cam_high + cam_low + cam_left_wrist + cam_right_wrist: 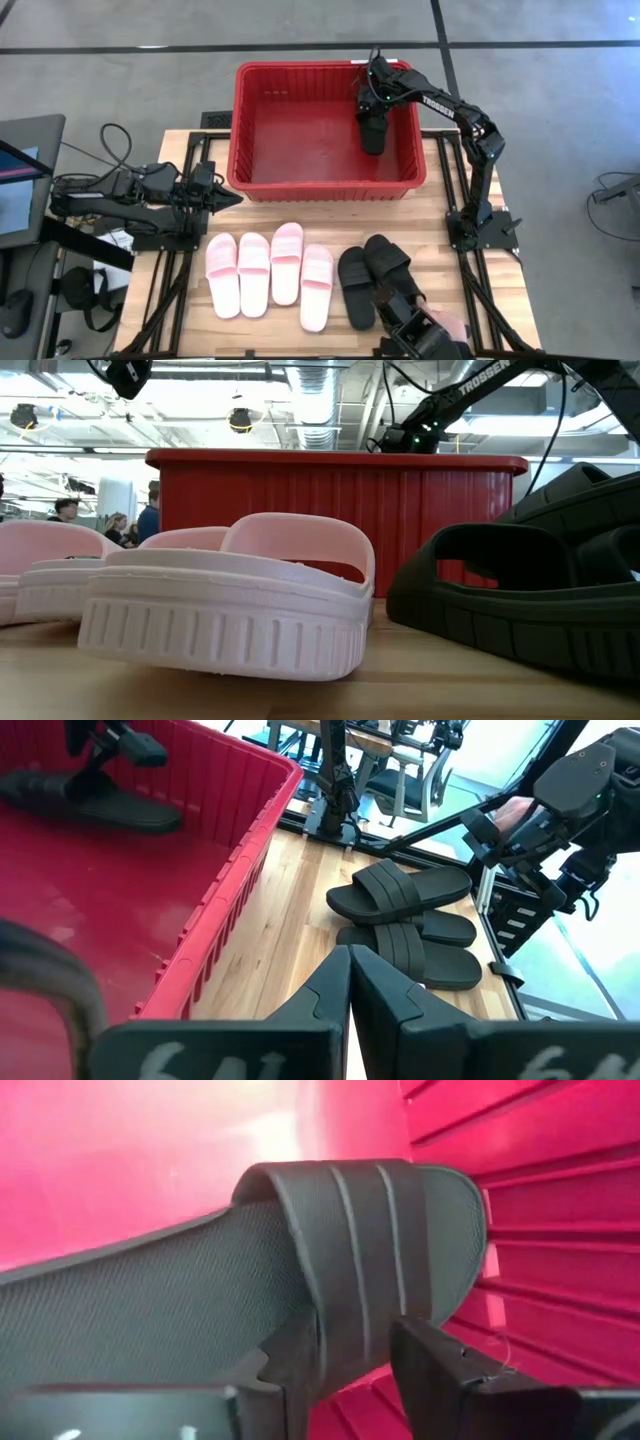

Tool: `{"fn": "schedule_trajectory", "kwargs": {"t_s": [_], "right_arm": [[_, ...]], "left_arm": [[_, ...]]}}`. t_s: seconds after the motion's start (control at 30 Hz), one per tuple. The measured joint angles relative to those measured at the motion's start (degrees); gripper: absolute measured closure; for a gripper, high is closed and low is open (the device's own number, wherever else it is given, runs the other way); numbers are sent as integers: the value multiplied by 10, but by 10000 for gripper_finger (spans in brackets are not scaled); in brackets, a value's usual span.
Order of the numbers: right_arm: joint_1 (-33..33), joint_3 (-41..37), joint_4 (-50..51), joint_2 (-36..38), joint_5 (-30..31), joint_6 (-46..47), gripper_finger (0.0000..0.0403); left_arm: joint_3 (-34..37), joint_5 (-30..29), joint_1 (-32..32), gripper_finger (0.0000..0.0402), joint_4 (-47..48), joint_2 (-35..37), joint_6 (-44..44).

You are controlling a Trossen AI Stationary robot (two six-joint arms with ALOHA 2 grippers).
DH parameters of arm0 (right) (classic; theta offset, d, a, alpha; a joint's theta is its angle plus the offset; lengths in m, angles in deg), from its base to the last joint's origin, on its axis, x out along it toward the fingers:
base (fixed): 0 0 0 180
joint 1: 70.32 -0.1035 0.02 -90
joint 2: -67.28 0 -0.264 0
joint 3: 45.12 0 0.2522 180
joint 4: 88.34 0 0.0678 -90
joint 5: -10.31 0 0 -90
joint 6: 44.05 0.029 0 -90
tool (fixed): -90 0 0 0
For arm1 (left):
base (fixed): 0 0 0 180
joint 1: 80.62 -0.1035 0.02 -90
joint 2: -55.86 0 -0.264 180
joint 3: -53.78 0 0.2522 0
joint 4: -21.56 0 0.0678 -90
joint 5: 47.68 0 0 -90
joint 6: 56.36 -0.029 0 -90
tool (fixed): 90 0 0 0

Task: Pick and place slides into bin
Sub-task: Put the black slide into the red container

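The red bin (243, 130) stands at the table's far side. My right gripper (350, 1345) reaches down into it near its right wall, opening to let go of a black slide (372, 132). Four pale pink slides (270, 272) lie side by side on their soles at the table's near side. More black slides (372, 275) lie to their right, one resting partly on top of the others (400, 892). My left gripper (349, 982) is shut and empty at the table's left, beside the bin's near left corner. My right gripper is letting go of the black slide at one side of its wide strap (345, 1295). One finger (292, 1358) is inside the foot opening and the other (432, 1365) is outside the strap. The fingers come from above. The slide sits low and about level; I cannot tell whether it touches the bin's floor.
A person's hand (450, 325) with a dark device (415, 335) is at the table's near edge, beside the black slides. Black frame rails run along both sides of the wooden table (470, 270). People stand in the room beyond (150, 510).
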Motion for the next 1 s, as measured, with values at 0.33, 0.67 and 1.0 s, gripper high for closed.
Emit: {"fn": "schedule_trajectory", "kwargs": {"t_s": [0.33,0.67,1.0], "right_arm": [[0,0,20,0,-13,0,255],[-2,1,32,1,-14,17,245],[-16,139,169,3,-46,47,244]], "left_arm": [[0,0,0,401,0,0,2],[0,0,0,401,0,0,1],[0,0,0,401,0,0,-14]]}}
